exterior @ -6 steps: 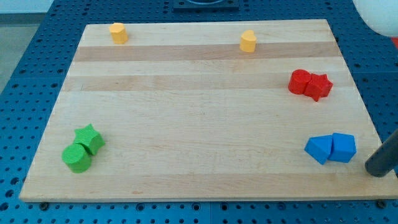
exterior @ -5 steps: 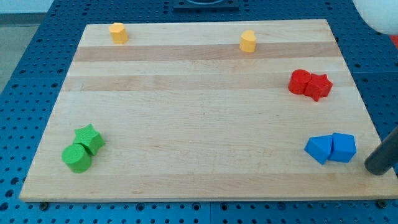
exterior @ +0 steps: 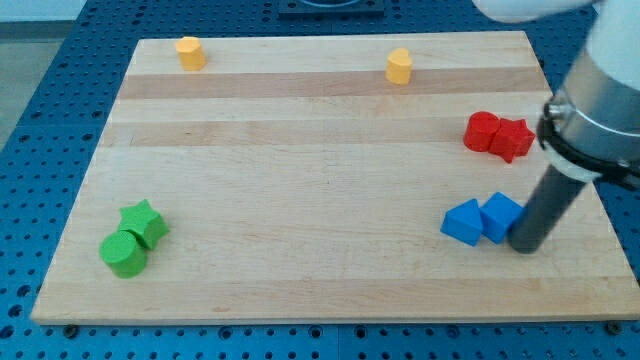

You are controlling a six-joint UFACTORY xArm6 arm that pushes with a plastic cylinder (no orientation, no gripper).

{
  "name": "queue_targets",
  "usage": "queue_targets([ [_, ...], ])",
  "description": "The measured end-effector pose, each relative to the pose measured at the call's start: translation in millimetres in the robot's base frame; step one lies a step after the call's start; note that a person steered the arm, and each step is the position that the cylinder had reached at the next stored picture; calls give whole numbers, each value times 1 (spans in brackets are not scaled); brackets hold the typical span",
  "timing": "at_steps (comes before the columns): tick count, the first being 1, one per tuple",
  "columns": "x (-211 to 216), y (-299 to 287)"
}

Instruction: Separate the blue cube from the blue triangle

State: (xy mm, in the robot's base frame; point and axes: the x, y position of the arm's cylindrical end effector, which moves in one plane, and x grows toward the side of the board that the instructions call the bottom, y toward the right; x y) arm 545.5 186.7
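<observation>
There is no claw on this arm, so nothing opens, closes or clamps: it ends in a straight dark rod, and my tip [exterior: 525,247] rests on the worktop [exterior: 300,200] near its right edge, toward the bottom-right corner. The tip presses against the right side of the blue cube [exterior: 501,217], touching it. The blue triangle [exterior: 462,222] sits directly on the cube's left, the two in contact and forming one short row with the rod at its right end. Above them, close to the right edge, a red cylinder [exterior: 481,131] and a red star [exterior: 513,139] lie touching one another, well apart from the blue pair. A yellow hexagonal block and a yellow heart stand along the top edge: one [exterior: 190,52] near the top-left corner, the other [exterior: 399,66] right of the middle. Near the bottom-left corner a green star [exterior: 144,222] leans against a green cylinder [exterior: 123,254] just below it. Nothing lies to the left of the blue triangle across the middle of the board. The worktop is pale wood in long horizontal planks with a smooth grain, laid on a blue perforated base [exterior: 40,120]; the blocks look matte and solid-coloured.
</observation>
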Motion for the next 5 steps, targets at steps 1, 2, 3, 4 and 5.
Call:
queue_targets([
  [1, -16, -28],
  [2, -33, -48],
  [3, -40, -50],
  [4, -44, -42],
  [5, -56, -26],
])
